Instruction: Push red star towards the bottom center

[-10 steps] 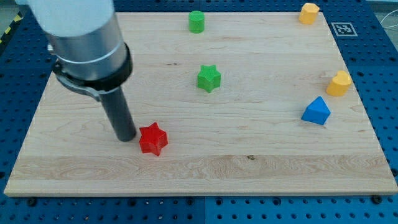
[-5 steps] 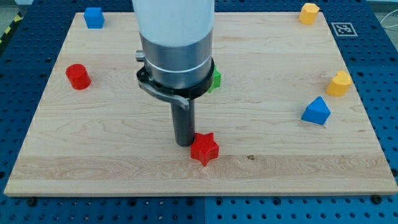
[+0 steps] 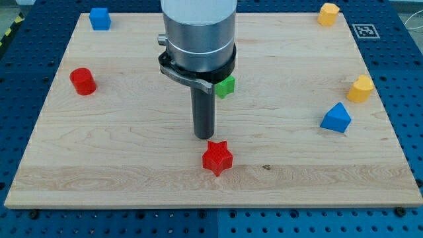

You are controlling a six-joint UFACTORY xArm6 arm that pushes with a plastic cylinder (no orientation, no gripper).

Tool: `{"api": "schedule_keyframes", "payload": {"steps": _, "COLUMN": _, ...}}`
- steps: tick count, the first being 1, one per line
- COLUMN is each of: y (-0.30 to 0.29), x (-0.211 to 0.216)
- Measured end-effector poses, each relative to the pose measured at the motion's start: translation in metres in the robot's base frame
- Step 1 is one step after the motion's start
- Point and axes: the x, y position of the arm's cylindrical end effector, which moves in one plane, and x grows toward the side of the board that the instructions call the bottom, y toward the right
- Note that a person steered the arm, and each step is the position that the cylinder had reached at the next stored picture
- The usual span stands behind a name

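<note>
my tip (image 3: 203, 136) stands just above the red star (image 3: 217, 157), apart from it; no pincer shows

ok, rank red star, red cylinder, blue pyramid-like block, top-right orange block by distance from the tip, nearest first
From my tip:
1. red star, just below, slightly right.
2. red cylinder, view's left; blue pyramid-like block, view's right: too close to call.
3. orange block, view's top right corner.

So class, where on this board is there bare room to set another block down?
Bare wood lies between the red cylinder and my tip, and between the red star and the blue block. It is crowded where my tip stands just above the star.
</note>
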Motion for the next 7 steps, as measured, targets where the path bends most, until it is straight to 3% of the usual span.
{"api": "schedule_keyframes", "payload": {"steps": 2, "y": 0.006, "x": 0.032}}
{"api": "schedule_keyframes", "payload": {"steps": 3, "y": 0.006, "x": 0.018}}
{"api": "schedule_keyframes", "payload": {"steps": 7, "y": 0.009, "x": 0.040}}
